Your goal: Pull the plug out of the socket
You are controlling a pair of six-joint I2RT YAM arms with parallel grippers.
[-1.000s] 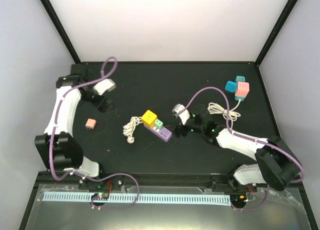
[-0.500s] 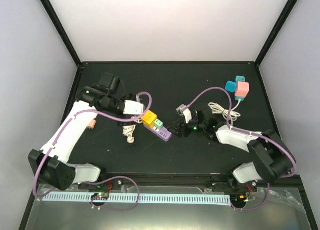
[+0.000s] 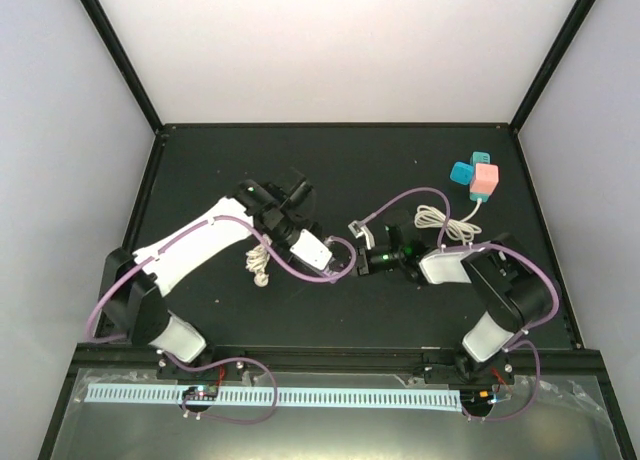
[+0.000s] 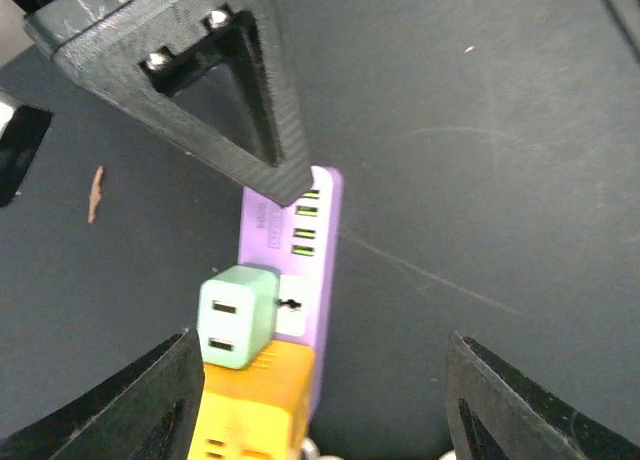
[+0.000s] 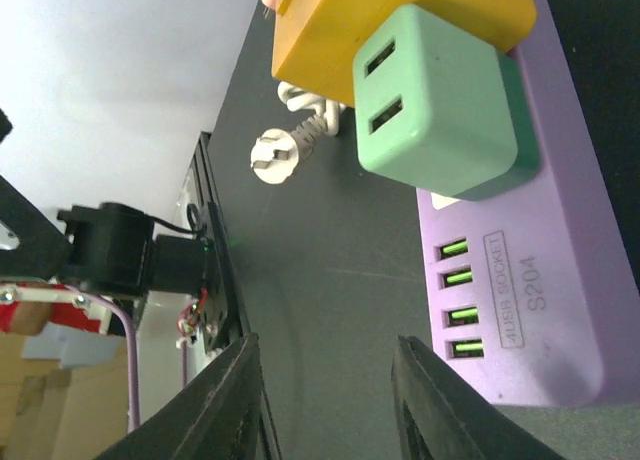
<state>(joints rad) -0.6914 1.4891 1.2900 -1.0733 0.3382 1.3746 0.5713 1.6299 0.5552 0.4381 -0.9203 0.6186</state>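
On the black bench (image 3: 420, 160), the left gripper (image 4: 325, 410) is hovering with jaws wide apart over a purple plastic socket strip (image 4: 325, 280) lying near the bench's middle. The right gripper (image 5: 325, 380) is sitting at its end, jaws partly open, empty. A yellow block plug (image 4: 255, 415) and a smaller mint-green cube plug (image 4: 237, 315) are sitting plugged in.

A matt black table (image 3: 400, 160) is enclosed by a white back wall (image 3: 330, 50) and pale lilac side walls (image 3: 50, 180). Black posts (image 3: 115, 52) are set slanting at the two far corners. The near edge is bordered by a grey metal ledge (image 3: 330, 430) carrying a pale blue slotted strip (image 3: 330, 397). Faint scratches are seen on the tabletop.
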